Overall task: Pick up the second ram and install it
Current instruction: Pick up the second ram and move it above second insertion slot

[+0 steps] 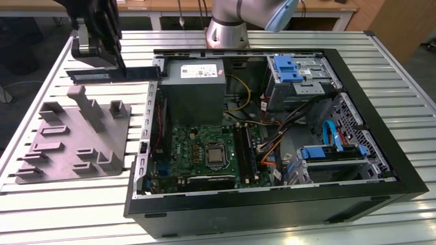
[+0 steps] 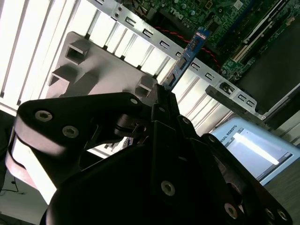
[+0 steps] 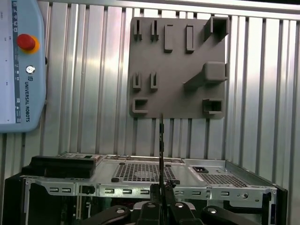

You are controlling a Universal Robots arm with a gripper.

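My gripper (image 1: 116, 65) hangs over the table at the exterior view's left, just outside the back left corner of the open computer case (image 1: 381, 168). It is shut on the second ram (image 1: 112, 75), a slim dark stick held level above the table. In the first wrist view the ram (image 2: 188, 55) (image 3: 161, 145) shows edge-on, sticking out from the closed fingertips (image 2: 159, 96). The motherboard (image 1: 197, 150) lies inside the case, with its long black slots (image 1: 244, 148) beside the processor socket.
A grey moulded fixture tray (image 1: 102, 153) (image 3: 187, 101) lies on the slatted table to the case's left, below the gripper. A teach pendant (image 3: 21, 65) rests on the table. Cables, blue drive cages (image 1: 293, 69) and the power supply (image 1: 194, 84) crowd the case.
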